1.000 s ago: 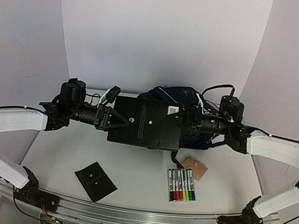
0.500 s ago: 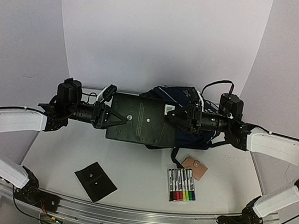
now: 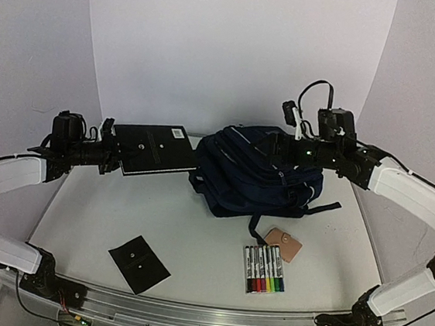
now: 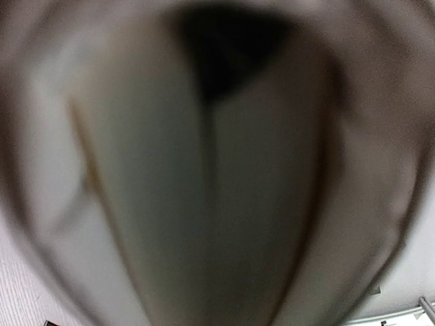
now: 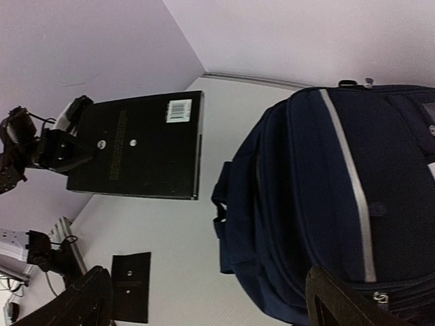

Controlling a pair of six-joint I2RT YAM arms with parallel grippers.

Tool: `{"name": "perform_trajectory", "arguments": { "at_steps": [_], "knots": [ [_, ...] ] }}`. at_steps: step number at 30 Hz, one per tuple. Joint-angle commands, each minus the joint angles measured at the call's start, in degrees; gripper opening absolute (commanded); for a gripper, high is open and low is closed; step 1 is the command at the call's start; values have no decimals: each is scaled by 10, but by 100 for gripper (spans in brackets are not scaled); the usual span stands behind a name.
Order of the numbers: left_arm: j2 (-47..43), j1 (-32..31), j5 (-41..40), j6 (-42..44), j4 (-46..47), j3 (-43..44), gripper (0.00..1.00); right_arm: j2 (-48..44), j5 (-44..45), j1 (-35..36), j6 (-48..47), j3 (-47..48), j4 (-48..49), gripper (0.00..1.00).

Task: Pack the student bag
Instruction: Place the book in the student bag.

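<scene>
- The left claw (image 3: 115, 155) is clamped narrow on one edge of a black book (image 3: 155, 149), holding it flat above the table (image 3: 80, 211); its own camera gives only a pale blur
- From that claw the book reaches toward the student bag (image 3: 255, 175); its far edge is near the bag but apart from it
- A white barcode label (image 5: 179, 110) sits at the cover's corner farthest from the left claw; the bars show, but the digits are too small to read
- Faint lines of print cross the cover and cannot be read
- The right claw (image 5: 204, 288) stands wide, fingers far apart, holding nothing
- The bag lies on the table just under the right claw, navy with a pale stripe of piping
- Further toward the right claw's base lie a marker set (image 3: 263, 269) with coloured ends, its labels unreadable, and a tan wallet (image 3: 283, 244) just beside it
- A black pouch (image 3: 139, 262) lies flat, well apart from the left claw, on its base side
</scene>
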Motion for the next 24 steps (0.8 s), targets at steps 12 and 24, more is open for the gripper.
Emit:
{"name": "perform_trajectory", "arguments": {
  "at_steps": [12, 24],
  "knots": [
    [-1, 11, 23, -11, 58, 29, 0, 243, 377, 82, -167, 231, -156, 98],
    [-12, 11, 33, 12, 31, 34, 0, 287, 495, 82, -153, 274, -185, 82]
  ]
}}
